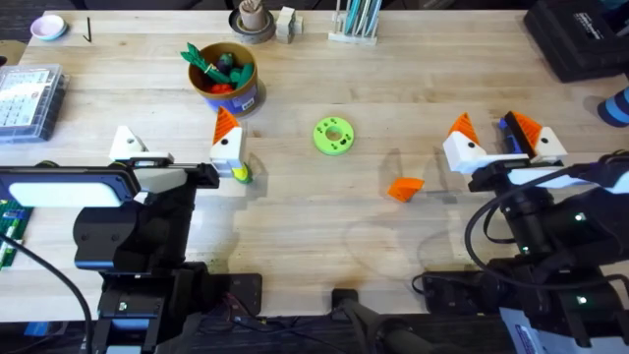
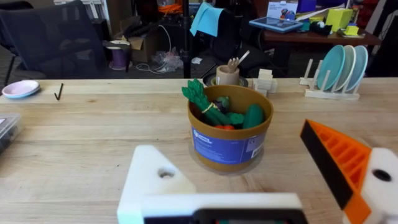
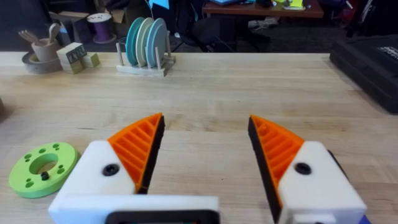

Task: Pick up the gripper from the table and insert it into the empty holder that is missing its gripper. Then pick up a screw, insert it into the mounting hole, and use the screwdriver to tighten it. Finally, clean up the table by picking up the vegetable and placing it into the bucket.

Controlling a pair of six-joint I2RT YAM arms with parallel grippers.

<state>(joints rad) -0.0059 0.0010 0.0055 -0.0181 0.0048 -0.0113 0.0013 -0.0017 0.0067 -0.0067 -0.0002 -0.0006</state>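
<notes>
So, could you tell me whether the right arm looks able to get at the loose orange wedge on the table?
Probably yes. The wedge lies alone on bare table, beside and in front of the right gripper, whose jaws stand open and empty, with nothing between them.

Your overhead camera looks down and forward across the whole desk. Both wrist cameras sit low, facing its far edge. The left one shares the bucket with overhead; the right shares the green ring.
</notes>
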